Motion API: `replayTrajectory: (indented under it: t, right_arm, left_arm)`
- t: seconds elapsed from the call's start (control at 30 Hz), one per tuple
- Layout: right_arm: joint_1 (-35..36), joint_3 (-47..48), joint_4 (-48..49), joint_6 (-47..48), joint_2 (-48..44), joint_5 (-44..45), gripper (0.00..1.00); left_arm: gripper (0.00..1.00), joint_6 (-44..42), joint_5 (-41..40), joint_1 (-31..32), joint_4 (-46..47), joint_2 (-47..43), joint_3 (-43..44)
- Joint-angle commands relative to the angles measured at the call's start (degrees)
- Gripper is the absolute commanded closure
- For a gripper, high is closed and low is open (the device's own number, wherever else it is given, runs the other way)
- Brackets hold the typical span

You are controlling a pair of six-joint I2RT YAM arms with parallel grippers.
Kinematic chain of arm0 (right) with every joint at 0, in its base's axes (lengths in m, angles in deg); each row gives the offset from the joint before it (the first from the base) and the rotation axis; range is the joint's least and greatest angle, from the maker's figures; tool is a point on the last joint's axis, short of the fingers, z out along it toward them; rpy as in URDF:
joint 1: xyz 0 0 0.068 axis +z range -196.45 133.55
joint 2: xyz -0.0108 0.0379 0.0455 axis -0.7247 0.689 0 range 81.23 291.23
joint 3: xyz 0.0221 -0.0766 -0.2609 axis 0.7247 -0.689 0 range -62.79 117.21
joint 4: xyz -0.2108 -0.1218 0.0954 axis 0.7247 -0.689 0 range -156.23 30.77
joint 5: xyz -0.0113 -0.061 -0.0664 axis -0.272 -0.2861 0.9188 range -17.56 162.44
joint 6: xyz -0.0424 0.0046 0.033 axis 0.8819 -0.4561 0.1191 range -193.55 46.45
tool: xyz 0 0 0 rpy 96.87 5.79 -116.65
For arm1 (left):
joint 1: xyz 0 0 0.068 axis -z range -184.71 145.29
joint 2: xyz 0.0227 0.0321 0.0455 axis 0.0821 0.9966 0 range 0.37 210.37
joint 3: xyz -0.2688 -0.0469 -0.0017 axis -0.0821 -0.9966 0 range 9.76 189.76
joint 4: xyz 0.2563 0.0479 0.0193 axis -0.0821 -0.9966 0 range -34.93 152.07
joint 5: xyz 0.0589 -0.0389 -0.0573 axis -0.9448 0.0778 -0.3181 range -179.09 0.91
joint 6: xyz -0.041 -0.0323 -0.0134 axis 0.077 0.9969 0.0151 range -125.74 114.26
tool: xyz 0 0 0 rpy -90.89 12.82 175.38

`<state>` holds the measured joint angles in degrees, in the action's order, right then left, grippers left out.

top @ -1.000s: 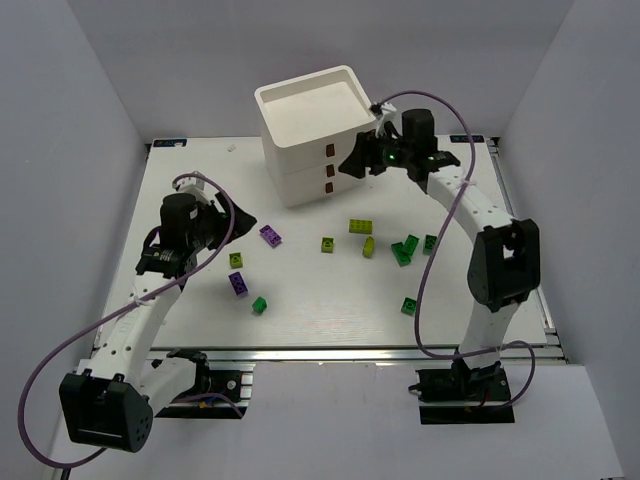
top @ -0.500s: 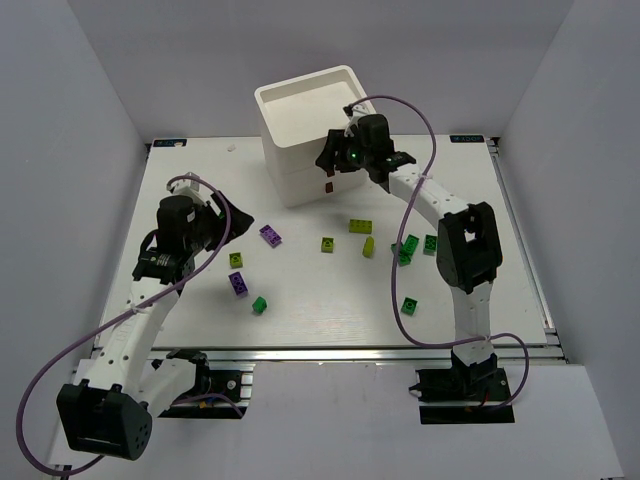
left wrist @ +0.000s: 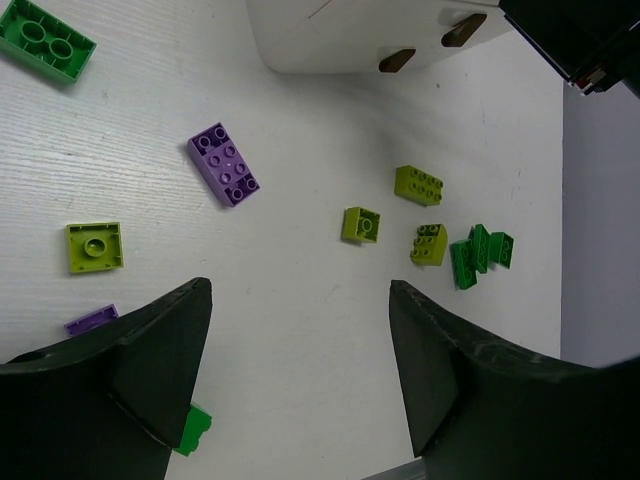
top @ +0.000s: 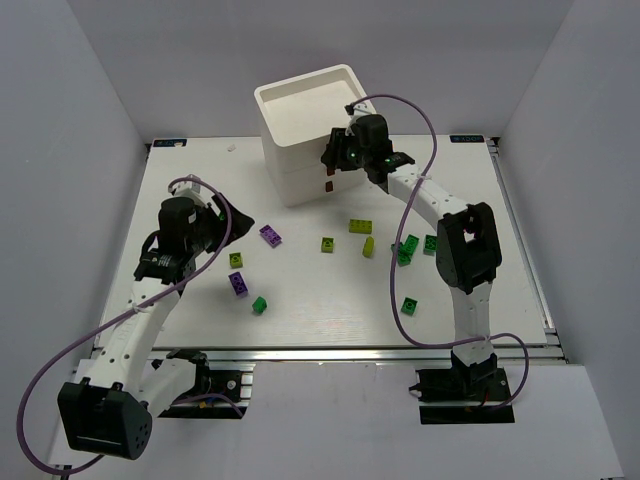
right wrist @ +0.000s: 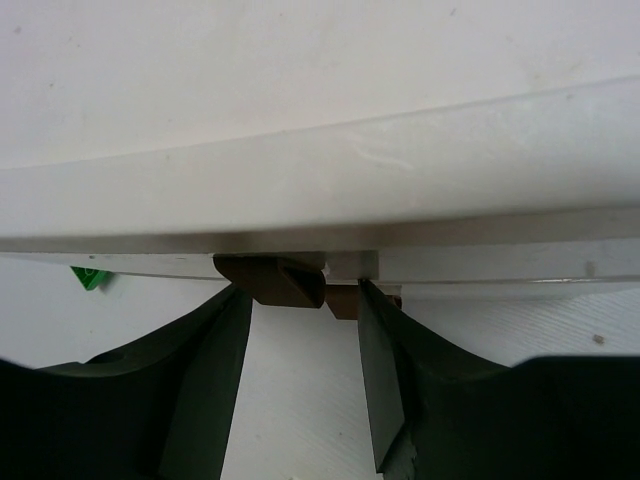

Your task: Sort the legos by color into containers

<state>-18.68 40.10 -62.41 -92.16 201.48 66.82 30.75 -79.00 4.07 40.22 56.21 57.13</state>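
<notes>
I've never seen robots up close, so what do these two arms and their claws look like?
Both the left arm and right arm are slim white links joined by chunky black joints, on black bases. A loose purple cable runs along each. The left gripper and right gripper are black, each with two broad, wedge-shaped fingers. A green light glows on the right wrist.

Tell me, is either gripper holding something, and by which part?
The left gripper is open and holds nothing. The right gripper has its tips at a brown drawer handle; whether it clamps it cannot be told.
</notes>
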Motion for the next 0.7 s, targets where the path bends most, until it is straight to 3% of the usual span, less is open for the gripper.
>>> replayTrajectory:
  t: [0.0, 0.27, 0.47, 0.67]
  right_arm:
    - [-0.1, 3.5, 8.7, 2.0, -0.5, 3.1, 0.48]
    - [-0.2, 4.4, 10.6, 3.5, -1.7, 2.6, 0.5]
    - [-0.2, 5.0, 9.6, 3.0, -2.2, 3.1, 0.57]
    - [0.0, 4.9, 9.9, 2.9, -1.9, 4.1, 0.8]
  left_arm:
    - [0.19, 0.3, 0.1, -0.3, 1.6, -0.3, -0.4]
    - [0.19, 0.8, 0.2, -0.3, 2.8, 0.1, -0.9]
    - [0.19, 1.1, 0.1, -0.3, 3.7, 0.0, -1.3]
    - [0.19, 1.1, 0.2, -0.3, 3.7, -0.1, -1.5]
